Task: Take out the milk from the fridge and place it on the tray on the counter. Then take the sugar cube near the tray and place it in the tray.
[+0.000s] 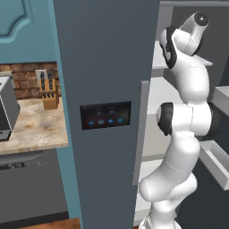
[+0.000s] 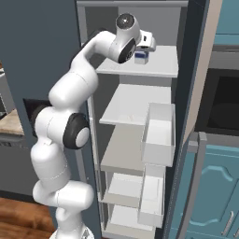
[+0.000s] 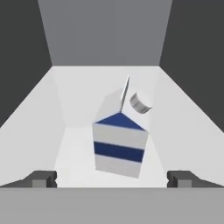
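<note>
The milk (image 3: 119, 140), a small white carton with blue stripes and a gabled top, stands on the top white shelf of the fridge (image 2: 140, 71). In the right base view the milk (image 2: 141, 57) sits just below my hand. My gripper (image 3: 113, 179) is open, its two fingertips (image 3: 41, 178) spread wide to either side of the carton and a little short of it, touching nothing. The fridge's dark slate door (image 1: 107, 67) with its blue-lit panel stands to the left of my arm. The counter (image 1: 40, 127) lies left of the fridge. The tray and the sugar cube are out of view.
White door bins (image 2: 158, 130) hang on the open fridge door at the right, close to the shelves. A knife block (image 1: 48, 89) and a grey appliance (image 1: 6, 112) stand on the counter. A dark oven (image 2: 221, 102) sits in the teal cabinets on the right.
</note>
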Motion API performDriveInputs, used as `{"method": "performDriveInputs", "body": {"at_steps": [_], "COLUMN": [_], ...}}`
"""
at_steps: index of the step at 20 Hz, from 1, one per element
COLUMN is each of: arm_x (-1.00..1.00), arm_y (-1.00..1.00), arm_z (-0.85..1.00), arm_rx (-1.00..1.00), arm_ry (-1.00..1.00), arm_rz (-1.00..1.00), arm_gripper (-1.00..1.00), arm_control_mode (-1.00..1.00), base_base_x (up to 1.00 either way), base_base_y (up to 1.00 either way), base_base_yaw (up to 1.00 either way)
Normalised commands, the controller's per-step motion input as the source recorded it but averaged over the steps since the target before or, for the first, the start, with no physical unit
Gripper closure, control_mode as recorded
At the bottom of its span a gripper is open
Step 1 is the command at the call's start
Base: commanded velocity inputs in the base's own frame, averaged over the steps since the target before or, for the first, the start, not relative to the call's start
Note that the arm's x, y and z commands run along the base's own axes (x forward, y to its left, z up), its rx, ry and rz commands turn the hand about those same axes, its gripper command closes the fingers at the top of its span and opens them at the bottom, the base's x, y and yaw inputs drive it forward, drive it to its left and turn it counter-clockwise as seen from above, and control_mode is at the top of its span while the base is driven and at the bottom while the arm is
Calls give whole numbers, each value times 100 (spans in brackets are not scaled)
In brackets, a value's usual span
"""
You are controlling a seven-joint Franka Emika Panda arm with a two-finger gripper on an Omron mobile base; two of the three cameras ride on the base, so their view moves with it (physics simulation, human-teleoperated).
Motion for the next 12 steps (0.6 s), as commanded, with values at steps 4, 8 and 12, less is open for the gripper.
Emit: {"method": "performDriveInputs", "body": {"at_steps": [4,8,12], "arm_x": [33,28,20], "arm_y": [-1,-8,0], "arm_z": [-3,-4,-13], "arm_rx": [0,0,0], "arm_ry": [1,3,2], "arm_rz": [0,0,0], "arm_gripper": [-100,-100,-100], "arm_control_mode": [-100,-100,-100], "base_base_x": [0,0,0], "base_base_y": [0,0,0], "base_base_yaw": [0,0,0]}}
